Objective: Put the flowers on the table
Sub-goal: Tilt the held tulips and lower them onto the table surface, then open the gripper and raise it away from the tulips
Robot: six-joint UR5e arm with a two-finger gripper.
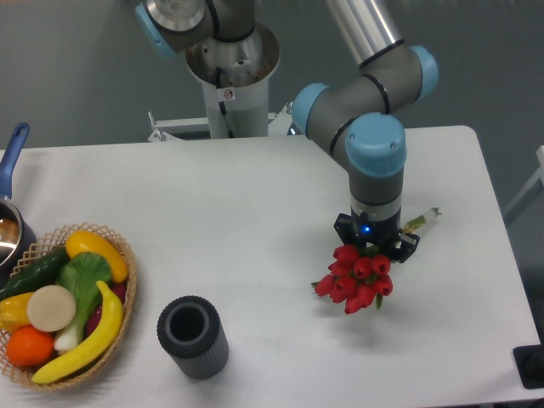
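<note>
Red tulip flowers (pixel 355 281) bunched, stem end poking right; hand (pixel 375 246) apparently gripping them over white surface (pixel 255 212); grey wall behind.

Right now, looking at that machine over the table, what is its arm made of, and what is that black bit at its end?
The arm is built of silvery grey tubes joined by rounded grey joints with light blue caps. At its end is a black two-finger gripper with a small blue light glowing on its body. No loose cables show along it.

Red tulip flowers (pixel 355 279) held just above white table (pixel 255 229).
</note>
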